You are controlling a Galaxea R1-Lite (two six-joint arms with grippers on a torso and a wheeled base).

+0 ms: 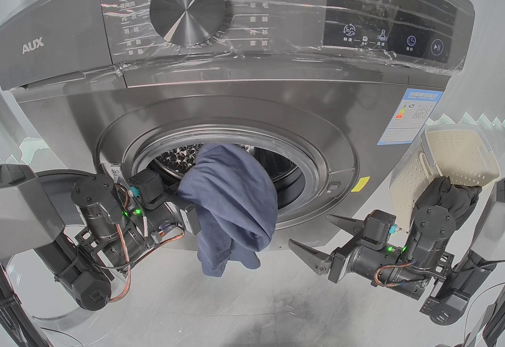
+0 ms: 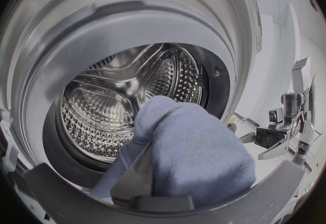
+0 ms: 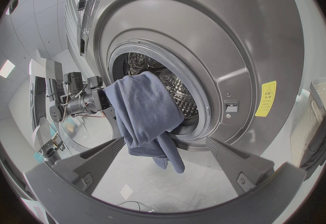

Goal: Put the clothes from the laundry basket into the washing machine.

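Observation:
A dark blue garment (image 1: pixel 231 200) hangs in front of the lower rim of the washing machine's round opening (image 1: pixel 315 153), its top not yet inside the steel drum (image 2: pixel 102 116) and its tail dangling toward the floor. My left gripper (image 1: pixel 197 211) is at the opening's left side, shut on the blue garment (image 2: pixel 197 153), which covers most of its fingers (image 2: pixel 136 177). My right gripper (image 1: pixel 310 231) hovers open and holding nothing, low and to the right of the opening, in front of the machine. The blue garment (image 3: pixel 146 112) hangs between its spread fingers (image 3: pixel 102 156) in the right wrist view.
A cream laundry basket (image 1: pixel 457 153) leans beside the machine at the right, with dark clothing (image 1: pixel 452 198) in it next to my right arm. The machine's door (image 3: pixel 78 133) stands swung open at the left behind my left arm. Grey floor lies below.

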